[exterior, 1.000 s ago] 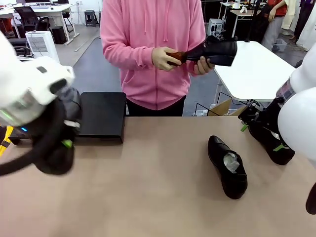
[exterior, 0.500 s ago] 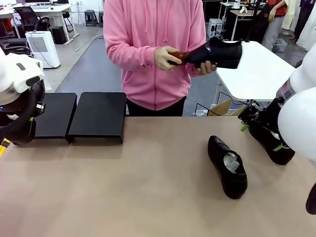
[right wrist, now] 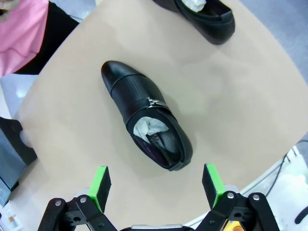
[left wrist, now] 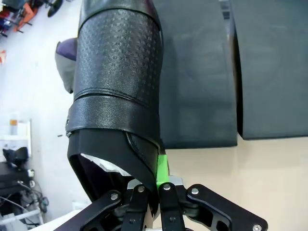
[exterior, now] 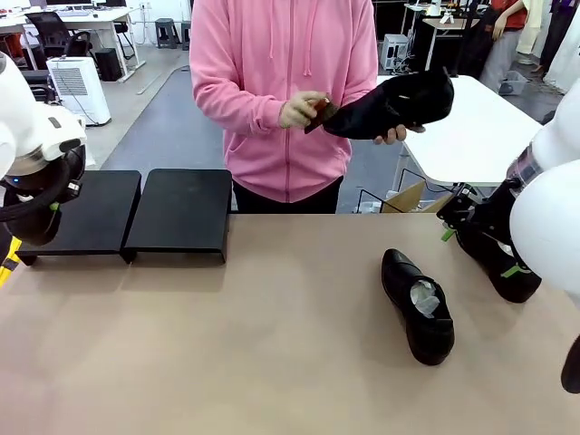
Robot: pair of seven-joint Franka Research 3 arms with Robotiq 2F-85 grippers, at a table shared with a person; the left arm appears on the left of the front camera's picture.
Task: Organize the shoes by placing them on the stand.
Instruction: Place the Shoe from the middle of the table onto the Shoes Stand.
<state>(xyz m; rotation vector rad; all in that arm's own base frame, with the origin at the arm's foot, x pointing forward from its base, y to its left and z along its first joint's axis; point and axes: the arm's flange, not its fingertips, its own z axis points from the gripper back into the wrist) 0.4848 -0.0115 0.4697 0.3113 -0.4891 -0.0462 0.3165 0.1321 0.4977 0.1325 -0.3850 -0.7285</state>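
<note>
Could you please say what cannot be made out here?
Left wrist view: the top edge cuts off the held shoe at the toe; it covers part of the stand.
Front view: the right arm partly covers the far-right shoe.
Front view: a person's fingers cover the small brown object, unidentifiable.
Front view: a dark shape at the right edge is cut off.
Right wrist view: the top edge cuts the farther shoe.
</note>
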